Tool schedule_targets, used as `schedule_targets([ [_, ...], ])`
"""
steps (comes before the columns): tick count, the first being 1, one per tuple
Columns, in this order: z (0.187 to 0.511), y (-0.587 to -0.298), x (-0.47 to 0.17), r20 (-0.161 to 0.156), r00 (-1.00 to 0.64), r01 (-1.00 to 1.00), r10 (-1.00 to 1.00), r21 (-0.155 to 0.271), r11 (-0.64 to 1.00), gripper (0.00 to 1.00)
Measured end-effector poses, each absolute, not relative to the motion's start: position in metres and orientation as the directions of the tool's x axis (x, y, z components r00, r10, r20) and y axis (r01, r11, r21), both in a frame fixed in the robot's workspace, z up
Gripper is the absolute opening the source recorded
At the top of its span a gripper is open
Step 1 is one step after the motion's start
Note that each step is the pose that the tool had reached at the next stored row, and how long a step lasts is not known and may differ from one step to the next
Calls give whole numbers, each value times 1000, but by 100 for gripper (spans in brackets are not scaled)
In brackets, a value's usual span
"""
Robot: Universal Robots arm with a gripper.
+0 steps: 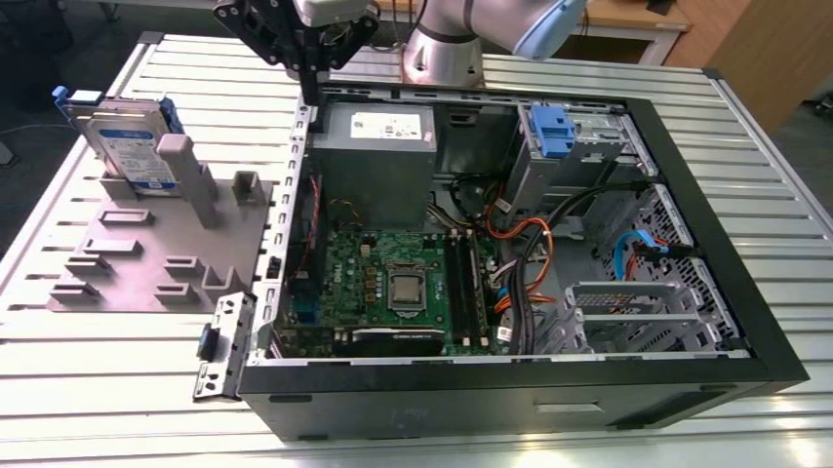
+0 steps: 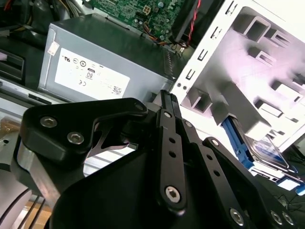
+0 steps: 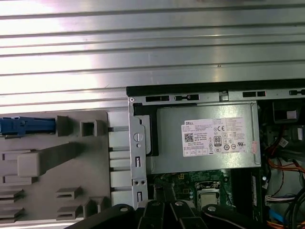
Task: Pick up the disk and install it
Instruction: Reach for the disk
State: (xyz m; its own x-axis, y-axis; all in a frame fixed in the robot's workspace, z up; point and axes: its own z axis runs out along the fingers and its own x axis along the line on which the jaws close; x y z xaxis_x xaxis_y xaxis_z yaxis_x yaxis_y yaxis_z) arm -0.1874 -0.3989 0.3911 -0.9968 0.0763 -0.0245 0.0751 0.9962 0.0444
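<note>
Your gripper (image 1: 310, 86) is up over the back corner of the case (image 1: 456, 395), right by the power supply (image 1: 377, 146). Its fingers look pressed together with nothing between them, so it's empty-handed.

The disk (image 1: 128, 136) isn't in the case at all. It's parked on edge in a slot of the grey fixture plate (image 1: 143, 283), off to the exterior view's left of the gripper and lower down, clearly apart from it. The labelled face looks out over the plate and the thin blue-railed edge points up; in the second wrist view you can see that blue rail (image 2: 238, 143) off to one side of the fingers (image 2: 167, 112).

So that's the gap that matters, I'd say — sideways away from the case, then down onto that narrow top edge. The drive cage (image 1: 602, 146) is on the far side of the case, opposite the disk.
</note>
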Motion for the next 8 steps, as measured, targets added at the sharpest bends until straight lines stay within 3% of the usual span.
schedule_targets([
  [8,391,-399,-193,-24,-997,75,76,44,996,11],
])
